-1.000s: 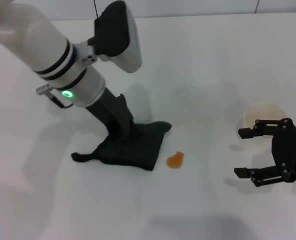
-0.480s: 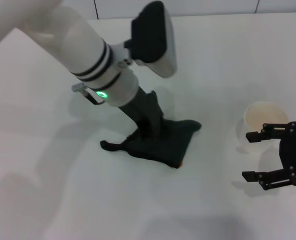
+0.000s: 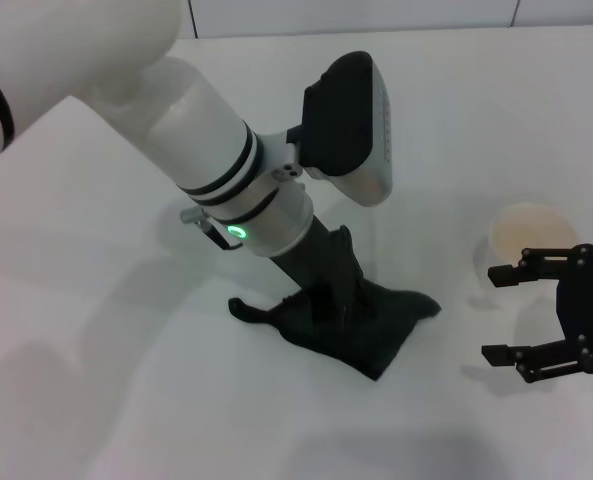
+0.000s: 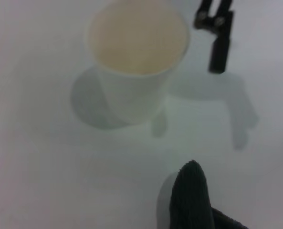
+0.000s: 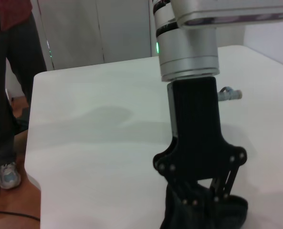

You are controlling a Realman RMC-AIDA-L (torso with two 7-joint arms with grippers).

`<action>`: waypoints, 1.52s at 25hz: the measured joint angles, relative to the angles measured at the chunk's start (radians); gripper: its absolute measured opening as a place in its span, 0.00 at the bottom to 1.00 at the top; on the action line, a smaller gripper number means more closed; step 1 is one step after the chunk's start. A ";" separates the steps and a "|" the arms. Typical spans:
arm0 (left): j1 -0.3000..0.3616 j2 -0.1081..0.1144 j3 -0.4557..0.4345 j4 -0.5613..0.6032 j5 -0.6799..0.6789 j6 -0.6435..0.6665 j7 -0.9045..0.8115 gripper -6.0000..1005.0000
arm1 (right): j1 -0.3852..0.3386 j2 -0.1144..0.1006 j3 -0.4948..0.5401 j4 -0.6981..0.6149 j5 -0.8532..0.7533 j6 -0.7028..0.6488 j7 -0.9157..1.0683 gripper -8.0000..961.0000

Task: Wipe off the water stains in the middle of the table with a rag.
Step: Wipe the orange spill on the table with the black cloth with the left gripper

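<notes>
Rag [image 3: 361, 322] pinned flat to the table [image 3: 126, 350] in our left gripper's [image 3: 338, 300] closed jaws hides the stain for wiping; our right gripper [image 3: 536, 315] idles empty, jaws apart.

- The rag [image 3: 351, 325] lies spread near the middle of the table [image 3: 96, 400], one thin corner trailing toward the robot's left.
- The left gripper [image 3: 331, 295] stands on the rag, pressing down.
- The paper cup [image 3: 528, 240] stands well to the right.
- The right gripper [image 3: 506, 315] hovers just before the cup.
</notes>
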State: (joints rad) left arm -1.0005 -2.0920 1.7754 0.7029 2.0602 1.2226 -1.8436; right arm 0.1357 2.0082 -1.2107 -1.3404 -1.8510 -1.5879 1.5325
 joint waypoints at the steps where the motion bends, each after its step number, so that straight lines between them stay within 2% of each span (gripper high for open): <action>1: 0.000 0.000 0.006 0.000 -0.009 0.004 0.001 0.09 | 0.002 0.001 -0.002 0.000 0.001 0.000 0.002 0.87; 7: 0.002 0.000 0.059 0.003 -0.036 0.005 0.004 0.09 | 0.006 0.001 -0.006 0.000 0.002 0.004 0.010 0.87; 12: 0.002 0.004 0.053 -0.010 -0.024 -0.030 0.000 0.09 | 0.005 0.001 -0.007 0.000 0.005 0.004 0.010 0.87; 28: 0.044 0.008 -0.218 -0.029 0.243 -0.072 -0.021 0.08 | 0.006 0.002 -0.009 0.000 0.010 0.004 0.011 0.87; 35: 0.031 0.003 -0.221 -0.023 0.250 -0.079 -0.013 0.08 | 0.007 0.003 -0.011 0.000 0.012 0.004 0.011 0.87; 38: 0.016 0.000 -0.184 -0.023 0.209 -0.082 -0.004 0.08 | 0.007 0.003 -0.012 0.000 0.013 0.005 0.011 0.87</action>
State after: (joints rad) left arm -0.9849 -2.0918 1.5913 0.6799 2.2692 1.1402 -1.8479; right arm 0.1428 2.0111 -1.2225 -1.3407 -1.8376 -1.5825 1.5432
